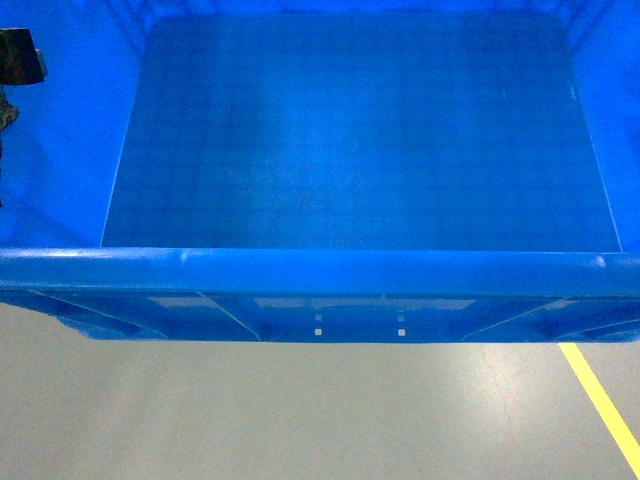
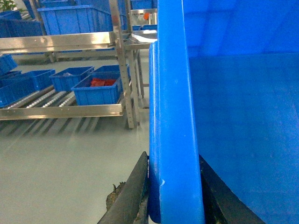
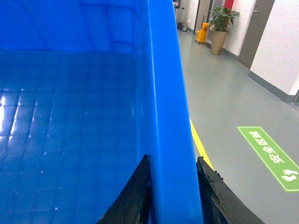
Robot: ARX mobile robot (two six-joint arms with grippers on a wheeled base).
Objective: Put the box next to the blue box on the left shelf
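Grey floor (image 1: 300, 410) lies below the crate (image 1: 360, 150) we hold high; the roller rack (image 2: 60, 109) stands well left of it. Our left gripper (image 2: 174, 196) and right gripper (image 3: 172, 193) each clamp a side rim.

You are on a warehouse or factory floor.
Steel flow racks (image 2: 60, 109) with rollers carry rows of blue bins (image 2: 96, 89); the sealed grey floor (image 1: 300, 410) bears a yellow lane line (image 1: 600, 400) and a green safety-zone marking (image 3: 271, 156).
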